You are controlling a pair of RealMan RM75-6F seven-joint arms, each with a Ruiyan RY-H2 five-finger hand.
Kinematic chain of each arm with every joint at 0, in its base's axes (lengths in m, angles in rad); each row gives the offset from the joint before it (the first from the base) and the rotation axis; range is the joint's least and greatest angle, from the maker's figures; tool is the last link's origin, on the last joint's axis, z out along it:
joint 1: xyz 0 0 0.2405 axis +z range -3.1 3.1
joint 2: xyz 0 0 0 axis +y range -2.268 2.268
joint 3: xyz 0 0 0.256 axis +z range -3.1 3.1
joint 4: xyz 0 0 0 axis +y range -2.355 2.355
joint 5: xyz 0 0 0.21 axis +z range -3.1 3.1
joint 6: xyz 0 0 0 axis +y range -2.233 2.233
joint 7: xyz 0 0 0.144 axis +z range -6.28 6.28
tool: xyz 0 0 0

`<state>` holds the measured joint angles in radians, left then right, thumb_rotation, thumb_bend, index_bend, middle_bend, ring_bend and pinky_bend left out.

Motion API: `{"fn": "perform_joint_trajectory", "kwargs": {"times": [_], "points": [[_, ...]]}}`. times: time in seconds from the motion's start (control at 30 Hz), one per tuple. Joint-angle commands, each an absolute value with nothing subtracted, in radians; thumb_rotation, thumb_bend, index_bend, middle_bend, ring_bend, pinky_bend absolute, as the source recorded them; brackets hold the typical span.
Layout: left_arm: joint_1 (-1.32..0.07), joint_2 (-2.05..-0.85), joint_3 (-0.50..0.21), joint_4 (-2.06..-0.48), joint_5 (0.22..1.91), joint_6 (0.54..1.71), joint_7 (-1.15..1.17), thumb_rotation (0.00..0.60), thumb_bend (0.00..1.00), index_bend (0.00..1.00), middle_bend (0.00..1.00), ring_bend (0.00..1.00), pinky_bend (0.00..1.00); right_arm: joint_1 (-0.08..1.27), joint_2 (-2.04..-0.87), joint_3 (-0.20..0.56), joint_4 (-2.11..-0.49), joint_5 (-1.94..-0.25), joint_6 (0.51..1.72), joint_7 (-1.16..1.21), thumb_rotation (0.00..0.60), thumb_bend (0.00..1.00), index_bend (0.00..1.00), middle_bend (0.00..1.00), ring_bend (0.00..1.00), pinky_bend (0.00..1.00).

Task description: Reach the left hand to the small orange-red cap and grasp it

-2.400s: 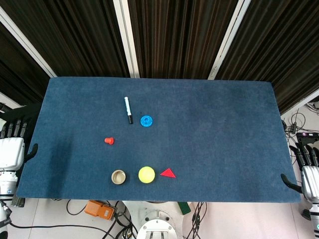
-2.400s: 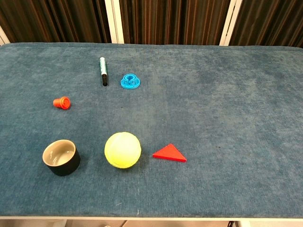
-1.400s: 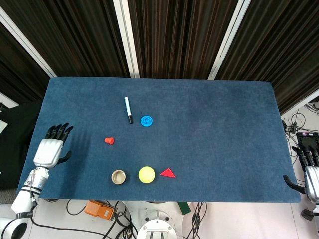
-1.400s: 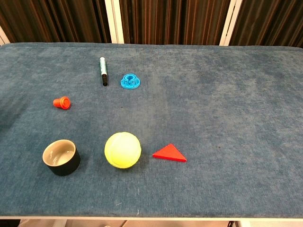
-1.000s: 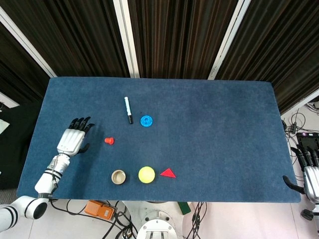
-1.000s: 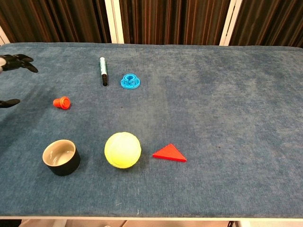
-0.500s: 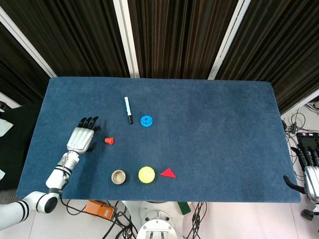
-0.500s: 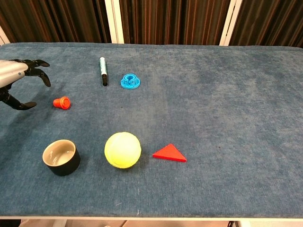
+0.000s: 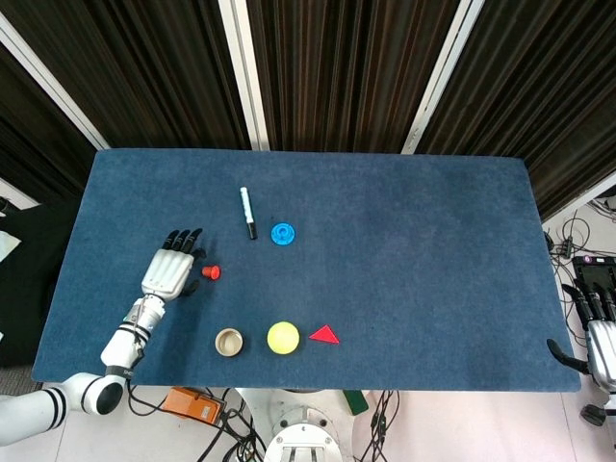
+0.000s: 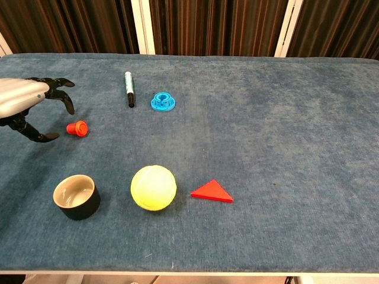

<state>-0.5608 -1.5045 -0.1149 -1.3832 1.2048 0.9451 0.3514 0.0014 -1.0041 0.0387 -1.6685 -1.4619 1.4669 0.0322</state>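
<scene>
My left hand point(image 9: 171, 270) hovers with fingers spread, holding nothing, just beside the small orange-red cap point(image 9: 211, 272) toward the table's point(image 9: 404, 241) left edge, not touching it.

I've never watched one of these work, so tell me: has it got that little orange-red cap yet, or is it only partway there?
Partway. The reach looks nearly done: the left hand sits just beside the small orange-red cap, fingers spread open towards it. The hand does not yet touch the cap, which lies on the blue table. Left to do: close the fingers around it. The right hand waits off the table's edge.
</scene>
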Motion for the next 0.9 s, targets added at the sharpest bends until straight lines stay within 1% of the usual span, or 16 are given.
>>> {"fn": "perform_joint_trajectory", "kwargs": {"times": [0.03,0.27,0.9], "points": [[-0.572,-1.516,-0.116,-1.389,1.186,0.940,0.372,0.600,0.26,0.34,0.00,0.00,0.07,0.001,-1.004,0.039,-1.668,-1.461,1.467,0.033,0.600,0.40,0.18,0.13,0.04,0.00],[-0.593,-1.532,-0.119,-1.388,1.159,0.931,0.400,0.600,0.27,0.36,0.00,0.00,0.07,0.002,-1.003,0.039,-1.669,-1.459,1.465,0.033,0.600,0.40,0.18,0.13,0.04,0.00],[-0.617,-1.555,-0.107,-1.366,1.123,0.929,0.416,0.600,0.33,0.43,0.00,0.00,0.07,0.001,-1.002,0.040,-1.670,-1.456,1.466,0.031,0.600,0.40,0.18,0.14,0.04,0.00]]}}
